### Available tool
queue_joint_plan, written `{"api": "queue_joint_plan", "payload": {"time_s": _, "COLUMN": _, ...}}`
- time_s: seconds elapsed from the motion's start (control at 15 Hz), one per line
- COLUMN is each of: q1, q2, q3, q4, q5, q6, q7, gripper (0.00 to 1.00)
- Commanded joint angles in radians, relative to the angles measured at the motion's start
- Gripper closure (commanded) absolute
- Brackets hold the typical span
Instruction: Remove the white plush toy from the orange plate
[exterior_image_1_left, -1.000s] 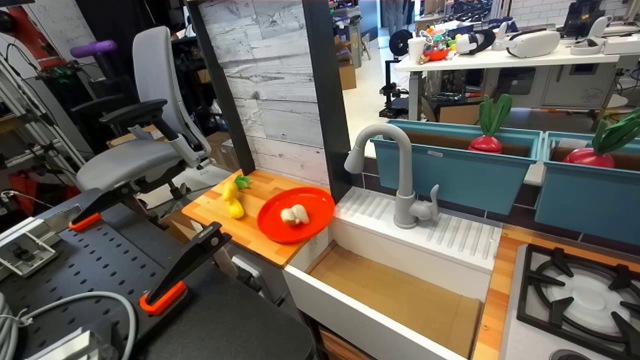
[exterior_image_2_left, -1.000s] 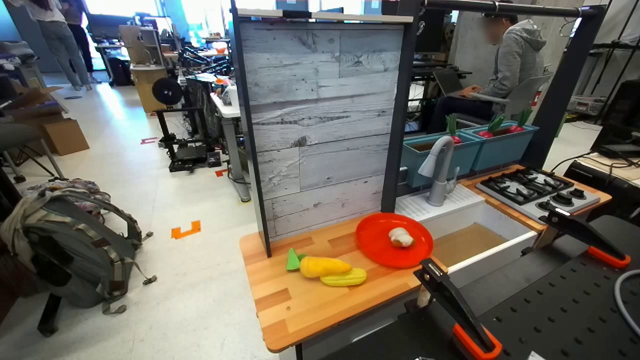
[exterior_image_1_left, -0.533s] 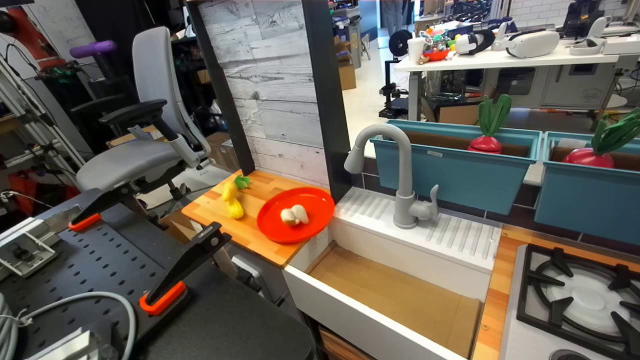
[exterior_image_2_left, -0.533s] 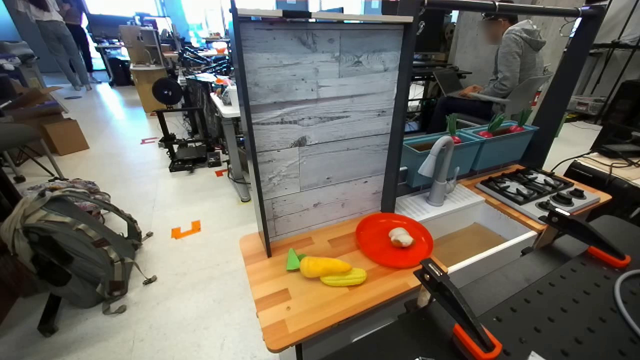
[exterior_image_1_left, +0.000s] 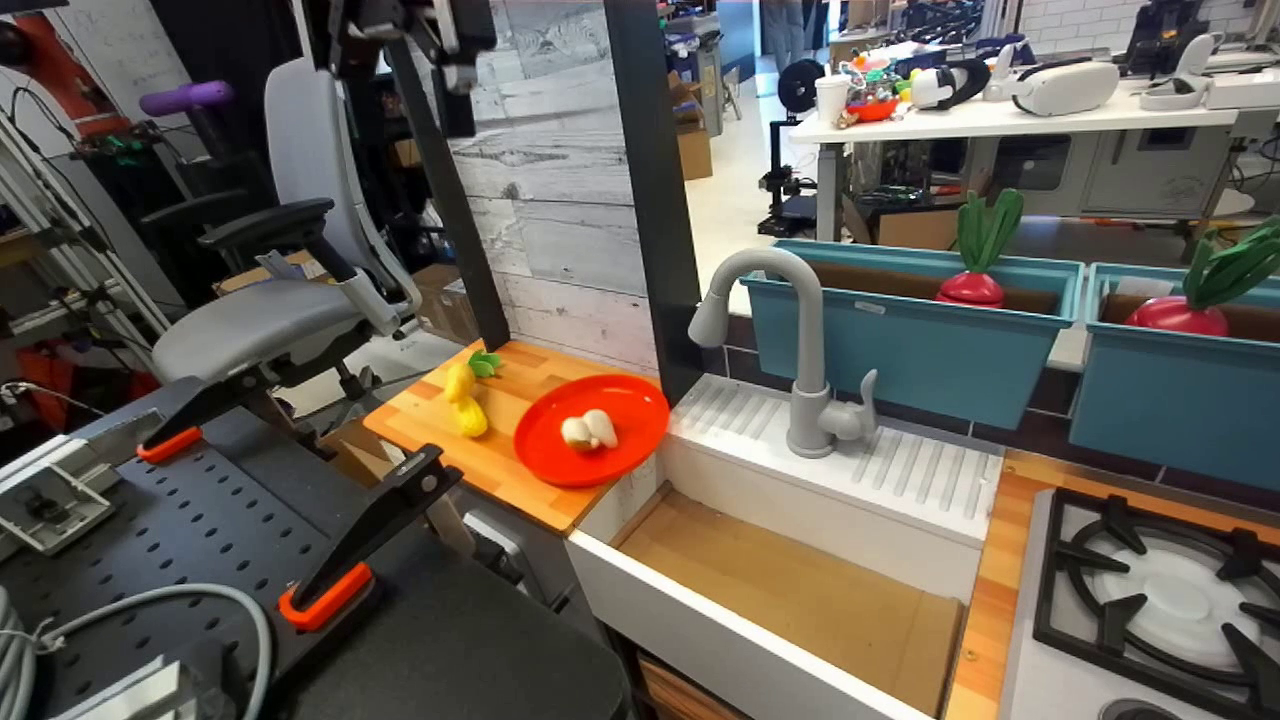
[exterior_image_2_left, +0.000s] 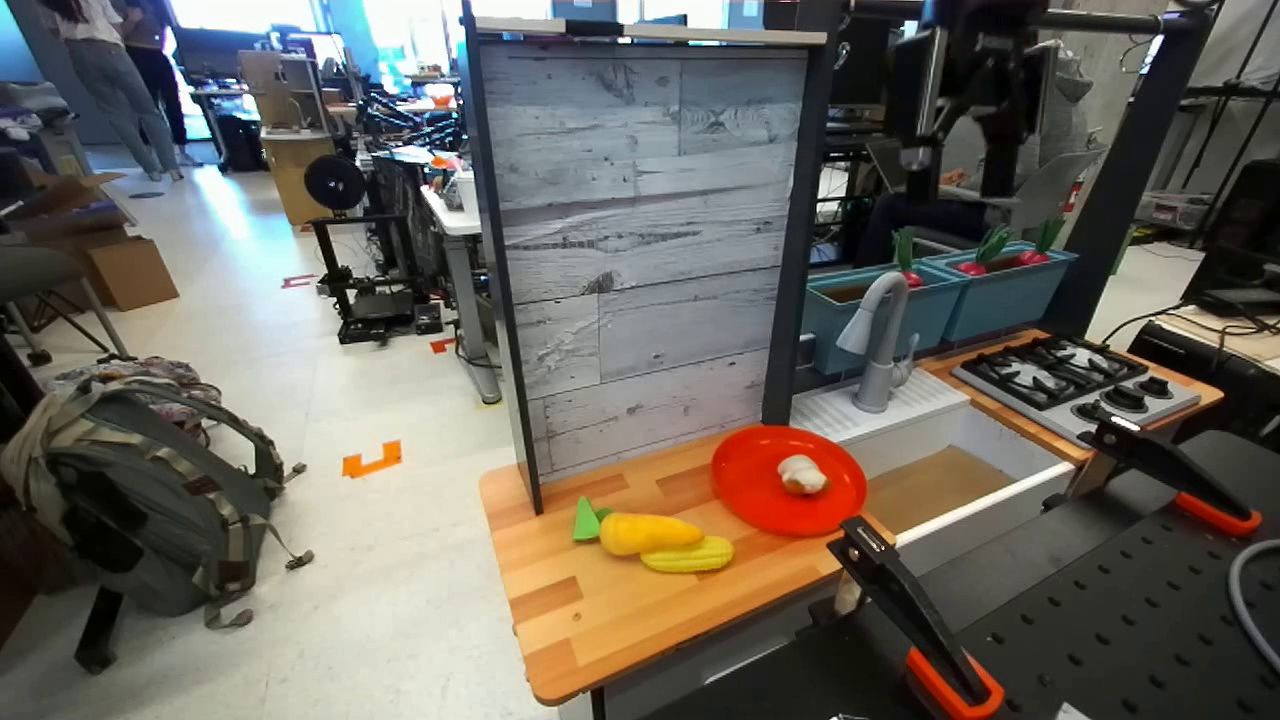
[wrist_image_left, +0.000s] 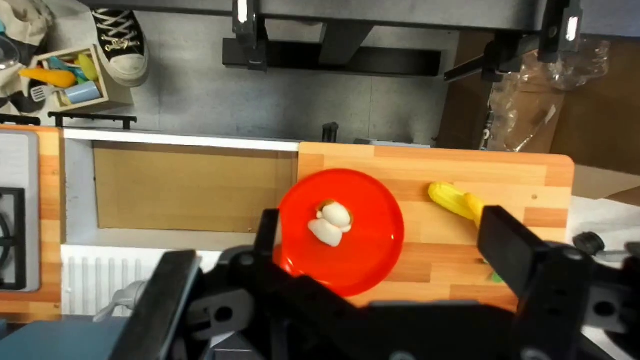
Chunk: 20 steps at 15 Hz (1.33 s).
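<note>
White plush toy (wrist_image_left: 331, 224) sits on the orange plate (wrist_image_left: 372, 252), near its middle: not gripped, not lifted, removal not done. Gripper (exterior_image_2_left: 960, 186) hangs high, well apart from toy and plate. Its fingers (wrist_image_left: 512, 255) stand wide apart, nothing held. Reads as approach stage, so progress is basically 0. Left to do, my guess: line up, come down, close on toy, lift, set it off the plate. Task names no drop spot; the worktop (wrist_image_left: 505, 182) or the sink (exterior_image_1_left: 700, 635) next to the plate could both serve.

Toy shows in all 3 views. Wrist view, from above, gives 2 pale lobes with a brownish edge, plus the toy's place on the plate; gripper height can't be read there. Both exterior views show that height. In an exterior view the gripper is cut off at the top edge, up near the grey chair (exterior_image_1_left: 315, 170) in frame, so spread is hard to judge. In an exterior view a corn-like piece (exterior_image_2_left: 695, 556) and a yellow carrot-like piece (exterior_image_2_left: 645, 534) come out as 2 separate things, seemingly touching; wrist view partly hides them behind a finger. Only wrist view has the shoe (wrist_image_left: 121, 40) and the box of toys (wrist_image_left: 117, 99) next to it. Backpack (exterior_image_2_left: 150, 490) shows in an exterior view only.
</note>
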Motion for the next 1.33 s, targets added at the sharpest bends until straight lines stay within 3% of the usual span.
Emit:
{"api": "queue_joint_plan", "payload": {"time_s": 0.0, "q1": -0.007, "q2": 0.159, "q3": 0.017, "q4": 0.071, "q5": -0.001, "q6": 0.084, "q7": -0.034, "gripper": 0.00}}
{"api": "queue_joint_plan", "payload": {"time_s": 0.4, "q1": -0.041, "q2": 0.391, "q3": 0.041, "q4": 0.205, "q5": 0.042, "q6": 0.153, "q7": -0.063, "gripper": 0.00}}
{"api": "queue_joint_plan", "payload": {"time_s": 0.73, "q1": -0.084, "q2": 0.581, "q3": 0.078, "q4": 0.321, "q5": 0.102, "q6": 0.275, "q7": -0.067, "gripper": 0.00}}
{"api": "queue_joint_plan", "payload": {"time_s": 1.27, "q1": -0.050, "q2": 0.830, "q3": 0.062, "q4": 0.533, "q5": 0.053, "q6": 0.210, "q7": -0.007, "gripper": 0.00}}
